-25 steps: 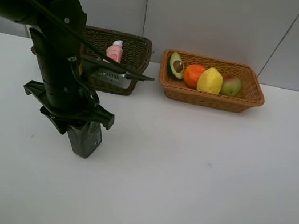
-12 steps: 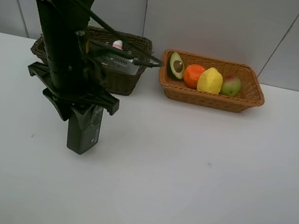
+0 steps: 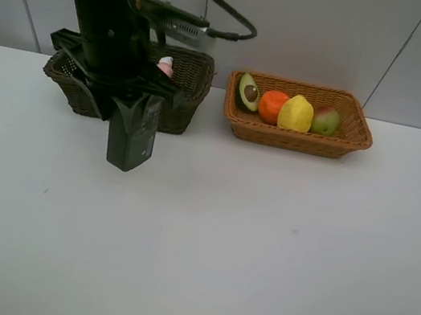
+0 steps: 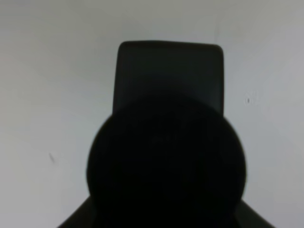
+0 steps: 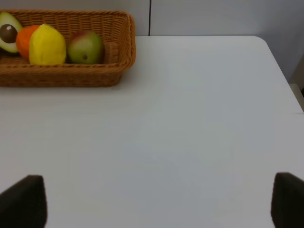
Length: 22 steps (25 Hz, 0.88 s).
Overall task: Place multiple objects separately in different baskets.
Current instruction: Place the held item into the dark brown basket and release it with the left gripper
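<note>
Vs. earlier frame: my left claw (image 3: 124, 114) has risen off the desk (image 3: 260, 248) and moved toward the dark basket (image 3: 183, 79), clamped on the dark green pump bottle (image 3: 132, 140), now held upright in the air at the basket's front wall. Small pink bottle (image 3: 164, 66) sits inside. Light basket (image 3: 344, 140) w/ avocado (image 3: 248, 92), orange (image 3: 271, 105), lemon (image 3: 296, 113), mango (image 3: 325, 121) unchanged. Right claw (image 5: 156, 204): jaws wide apart, nothing between.

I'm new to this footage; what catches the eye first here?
The black left arm's pincer grips a dark green pump bottle above the table, before the dark wicker basket. Right of it, the tan basket holds a colourful row: halved avocado, orange, lemon, mango.
</note>
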Tool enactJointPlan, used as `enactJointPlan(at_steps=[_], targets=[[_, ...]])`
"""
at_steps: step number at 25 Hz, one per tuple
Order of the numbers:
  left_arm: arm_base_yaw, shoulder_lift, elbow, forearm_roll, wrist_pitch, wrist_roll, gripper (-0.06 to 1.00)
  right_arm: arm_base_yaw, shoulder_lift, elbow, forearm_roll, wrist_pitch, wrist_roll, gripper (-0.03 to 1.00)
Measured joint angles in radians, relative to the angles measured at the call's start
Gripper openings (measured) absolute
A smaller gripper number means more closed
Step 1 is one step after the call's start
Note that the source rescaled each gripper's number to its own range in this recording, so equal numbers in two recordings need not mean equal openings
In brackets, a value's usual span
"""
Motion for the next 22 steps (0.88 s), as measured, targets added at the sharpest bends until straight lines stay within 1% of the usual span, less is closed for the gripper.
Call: enactJointPlan(at_steps=[4,9,11,14,16,22], targets=[[0.0,0.0,-0.113,0.059,0.004,0.0,0.48,0.0,0.0,0.0,0.0,0.0,0.0,1.0],[0.003,0.0,-0.234,0.161,0.008,0.002,0.48,0.0,0.0,0.0,0.0,0.0,0.0,1.0],[0.007,0.0,-0.263,0.2,0.011,0.003,0.48,0.0,0.0,0.0,0.0,0.0,0.0,1.0],[0.033,0.0,-0.283,0.238,0.013,0.007,0.48,0.0,0.0,0.0,0.0,0.0,0.0,1.0],[0.065,0.0,-0.287,0.246,-0.015,0.025,0.48,0.0,0.0,0.0,0.0,0.0,0.0,1.0],[0.16,0.034,-0.29,0.254,-0.143,0.074,0.48,0.0,0.0,0.0,0.0,0.0,0.0,1.0]])
